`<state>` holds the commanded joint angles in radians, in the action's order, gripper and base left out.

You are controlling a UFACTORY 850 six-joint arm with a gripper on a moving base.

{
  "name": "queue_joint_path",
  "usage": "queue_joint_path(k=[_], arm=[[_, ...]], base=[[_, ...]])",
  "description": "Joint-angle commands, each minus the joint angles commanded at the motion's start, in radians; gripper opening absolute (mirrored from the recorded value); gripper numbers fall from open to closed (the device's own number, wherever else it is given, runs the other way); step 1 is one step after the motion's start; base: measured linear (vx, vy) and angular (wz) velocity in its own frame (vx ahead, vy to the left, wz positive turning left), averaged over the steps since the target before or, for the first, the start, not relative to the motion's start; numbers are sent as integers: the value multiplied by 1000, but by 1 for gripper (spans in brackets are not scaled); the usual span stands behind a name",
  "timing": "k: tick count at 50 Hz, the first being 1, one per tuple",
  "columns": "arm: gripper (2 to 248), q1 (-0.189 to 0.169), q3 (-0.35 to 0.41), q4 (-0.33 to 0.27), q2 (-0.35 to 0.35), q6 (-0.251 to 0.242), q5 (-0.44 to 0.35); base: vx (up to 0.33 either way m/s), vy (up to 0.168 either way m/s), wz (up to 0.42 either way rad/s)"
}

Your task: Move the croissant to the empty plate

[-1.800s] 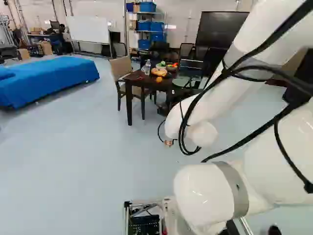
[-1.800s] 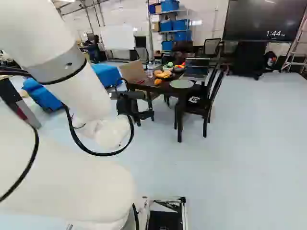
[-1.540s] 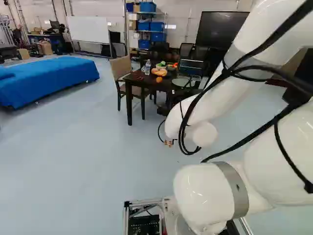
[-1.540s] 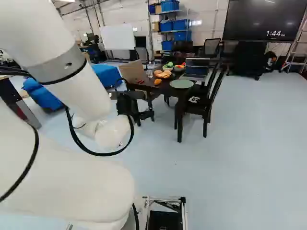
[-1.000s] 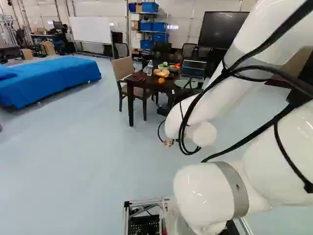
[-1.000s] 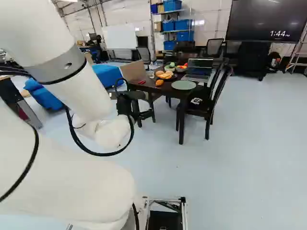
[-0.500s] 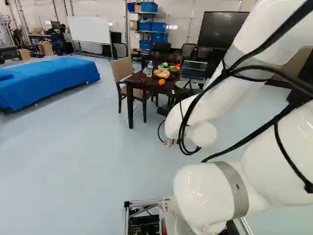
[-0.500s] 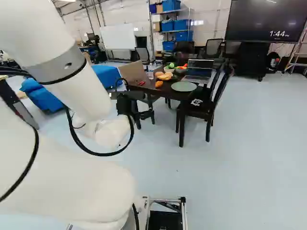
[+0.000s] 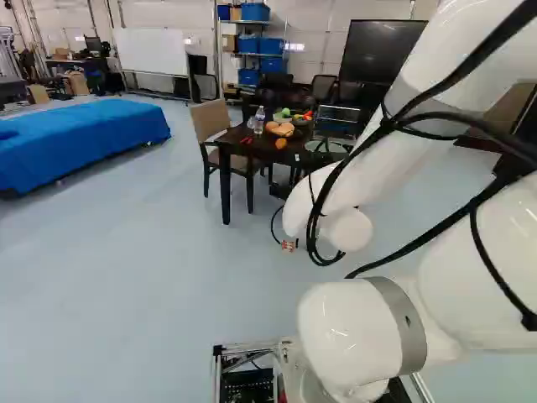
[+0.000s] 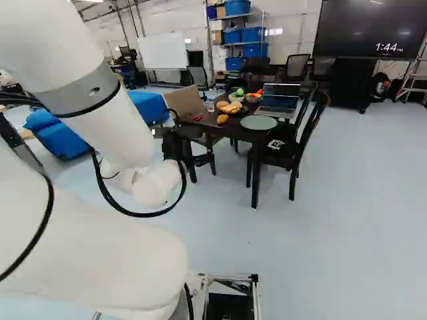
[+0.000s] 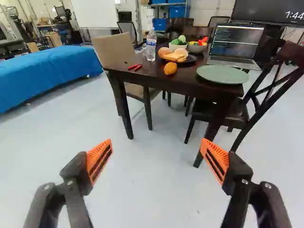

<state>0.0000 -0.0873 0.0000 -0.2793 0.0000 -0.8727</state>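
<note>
Screen point(image 10: 367, 30) on wall shows lit digits, right base view. Gripper point(image 10: 205, 147) hangs short of dark wooden table point(image 10: 233, 127); black chair point(image 10: 293, 157) stands close against table.

Left base view: white arm point(image 9: 382, 143) blocks area right of table, blue-covered platform point(image 9: 84, 138) well off to left.

Wrist view: gripper point(image 11: 157, 151) spread wide. Print on water bottle point(image 11: 151, 45) label, text on laptop point(image 11: 235, 45). Golden piece point(image 11: 170, 68), probably croissant, on tabletop between bottle and green plate point(image 11: 222, 74).
</note>
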Motion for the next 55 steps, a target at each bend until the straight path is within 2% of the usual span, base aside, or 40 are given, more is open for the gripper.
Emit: queue_joint_path(k=[55], arm=[[247, 0, 0, 0, 0, 0, 0]], base=[[126, 56, -17]])
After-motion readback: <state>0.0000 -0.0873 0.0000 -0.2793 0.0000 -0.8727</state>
